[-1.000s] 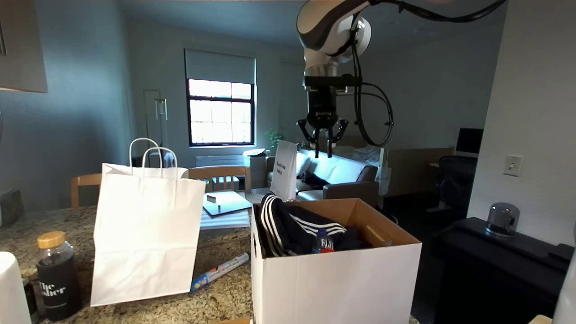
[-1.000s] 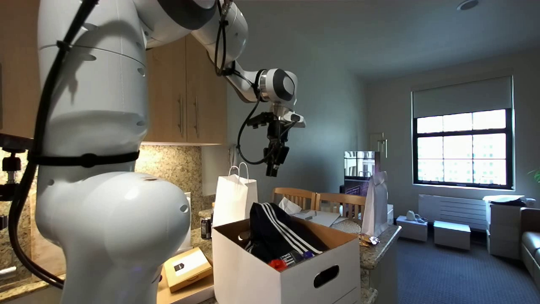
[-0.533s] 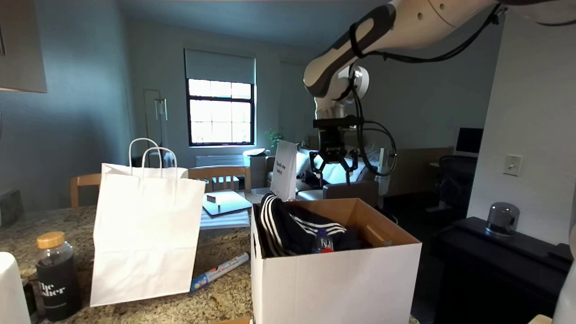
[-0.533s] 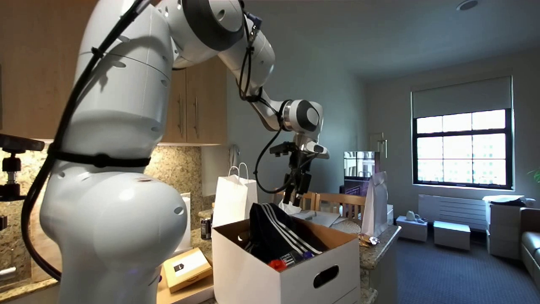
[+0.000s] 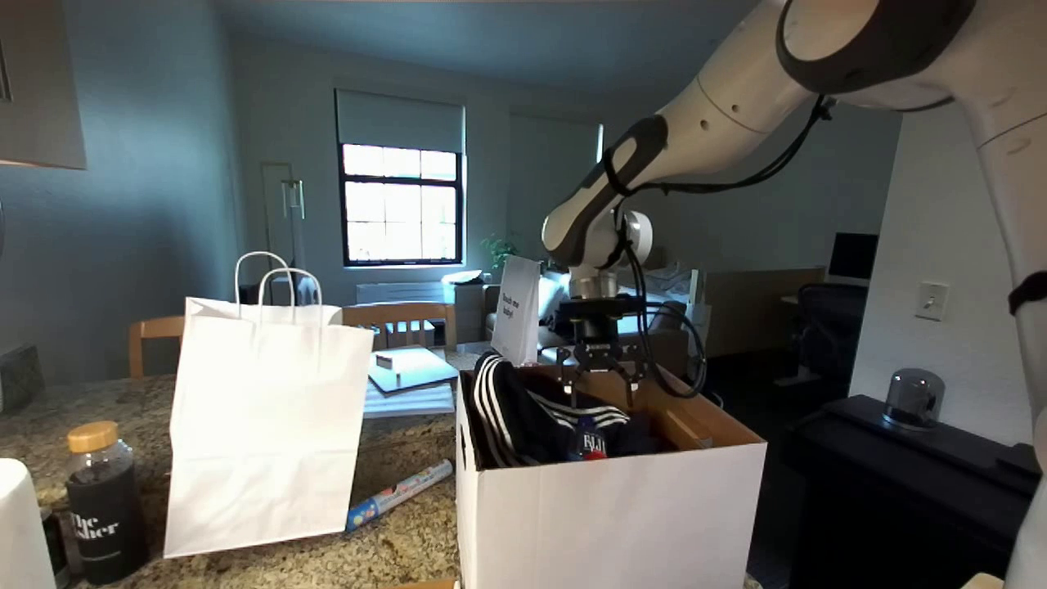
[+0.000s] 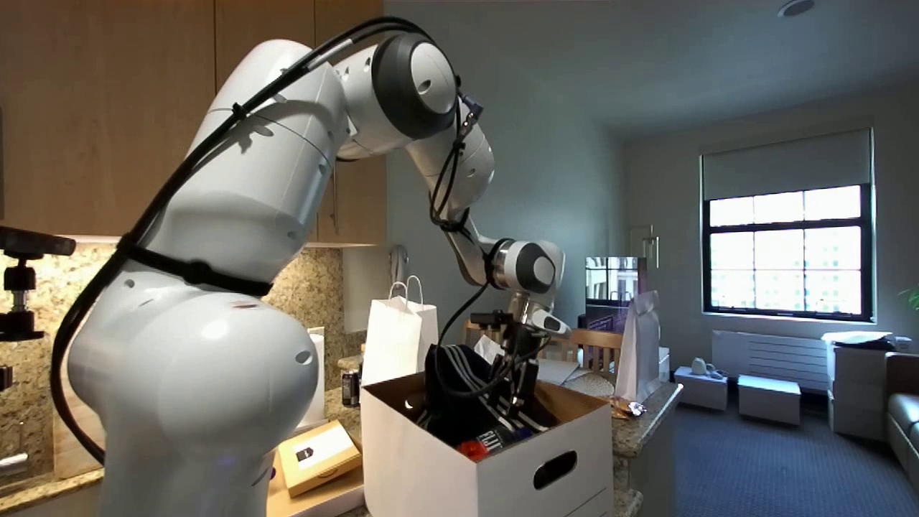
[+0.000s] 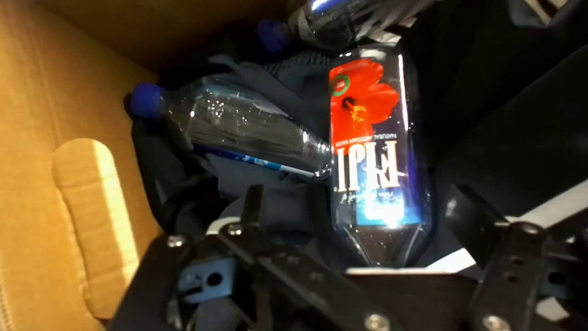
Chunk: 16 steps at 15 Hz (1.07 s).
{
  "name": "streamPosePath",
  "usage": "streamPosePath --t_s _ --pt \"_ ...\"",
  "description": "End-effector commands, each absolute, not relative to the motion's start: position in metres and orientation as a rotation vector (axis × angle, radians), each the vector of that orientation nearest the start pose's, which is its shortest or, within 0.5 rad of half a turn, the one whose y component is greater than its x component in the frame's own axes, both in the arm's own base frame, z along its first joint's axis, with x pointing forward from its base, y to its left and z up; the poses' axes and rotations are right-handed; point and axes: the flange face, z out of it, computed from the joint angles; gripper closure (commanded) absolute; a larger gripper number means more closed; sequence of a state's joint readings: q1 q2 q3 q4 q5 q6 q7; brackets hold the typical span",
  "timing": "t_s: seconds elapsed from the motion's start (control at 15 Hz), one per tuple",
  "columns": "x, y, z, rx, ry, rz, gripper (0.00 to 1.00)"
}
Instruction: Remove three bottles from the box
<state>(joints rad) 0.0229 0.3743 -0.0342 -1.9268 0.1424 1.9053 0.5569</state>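
Observation:
Three clear bottles lie in the white box (image 5: 609, 523), on dark clothing. In the wrist view, a FIJI bottle (image 7: 376, 124) with a red-flower label lies lengthwise between my gripper's (image 7: 358, 202) fingers, apart from both. A blue-capped bottle (image 7: 248, 128) lies crosswise to its left, its base at the FIJI bottle's side. Another blue-capped bottle (image 7: 330, 23) shows partly at the top edge. In an exterior view the open gripper (image 5: 602, 398) hangs at the box's mouth, above the label of a bottle (image 5: 587, 442). The FIJI bottle's neck is hidden behind the gripper.
Striped dark clothing (image 6: 459, 373) bulges above the box rim. Cardboard walls with a handle cutout (image 7: 96, 220) stand close to the left finger. On the counter are a white paper bag (image 5: 270, 425), a blue tube (image 5: 401, 493) and a wooden-lidded bottle (image 5: 105, 507).
My arm has come down from high above the counter to the box's mouth. The gripper's fingers have spread from close together to wide apart. The box's contents have not visibly moved.

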Motion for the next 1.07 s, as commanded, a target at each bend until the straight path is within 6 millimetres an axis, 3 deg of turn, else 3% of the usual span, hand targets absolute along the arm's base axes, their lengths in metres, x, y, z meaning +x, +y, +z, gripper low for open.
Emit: streamPosePath --t_s 0.0,0.4,0.47,0.53,0.8,1.0 --pt "0.570 0.018 0.225 -2.928 0.909 0.621 0.00" --pt "0.573 0.055 0.180 -3.011 0.819 0.450 0.00" --pt "0.572 0.058 0.178 -3.018 0.814 0.437 0.09" --pt "0.570 0.060 0.179 -3.029 0.812 0.421 0.27" --pt "0.558 0.057 0.212 -3.027 0.816 0.371 0.52" --pt "0.541 0.050 0.269 -3.007 0.810 0.310 0.59"
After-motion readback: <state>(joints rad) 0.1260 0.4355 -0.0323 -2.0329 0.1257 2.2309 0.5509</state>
